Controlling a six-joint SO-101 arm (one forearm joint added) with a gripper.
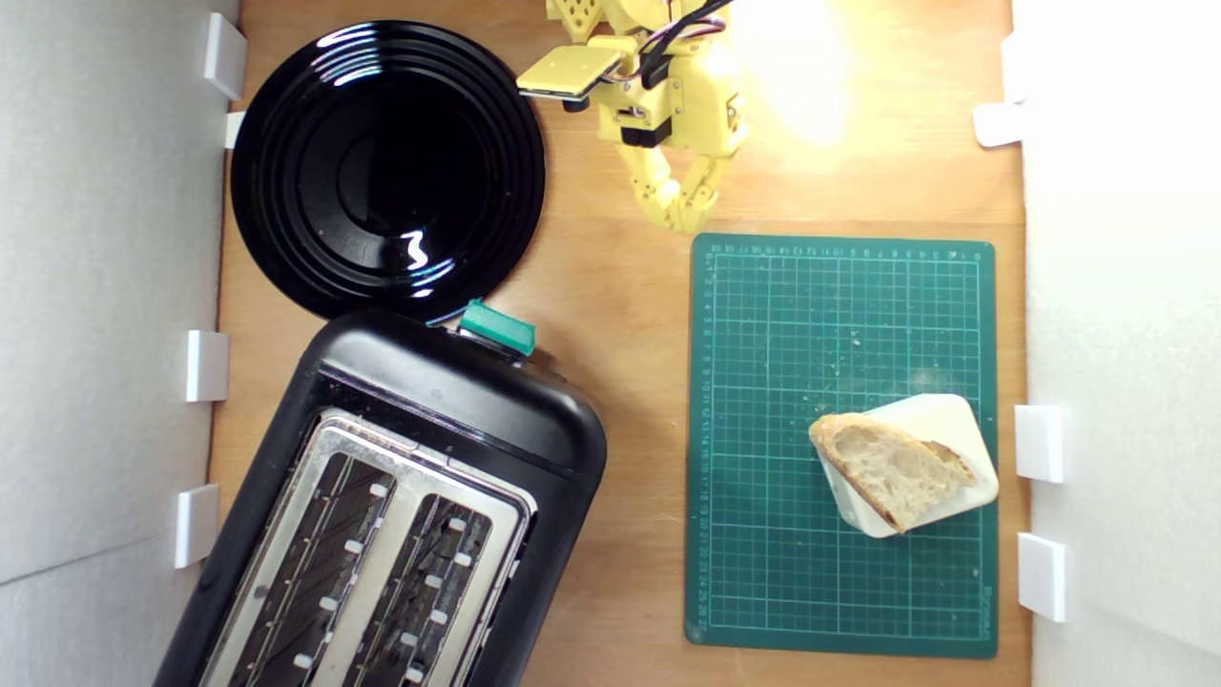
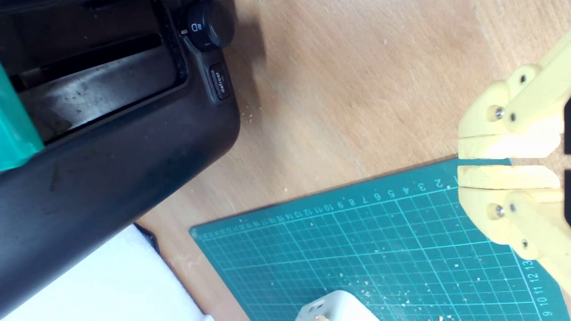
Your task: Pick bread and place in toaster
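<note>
A yellow claw (image 1: 685, 215) hangs at the top centre of the exterior view, its fingers pressed together and holding nothing, just above the upper corner of a green mat (image 1: 763, 572). The bread (image 1: 889, 465) lies on a white block (image 1: 944, 420) at the mat's lower right. The toaster (image 1: 458, 401) fills the lower left, below a black plate (image 1: 286, 191).

Glossy black plate (image 1: 386, 167) — matt wooden table (image 1: 620, 315) — porous bread (image 1: 887, 468).
</note>
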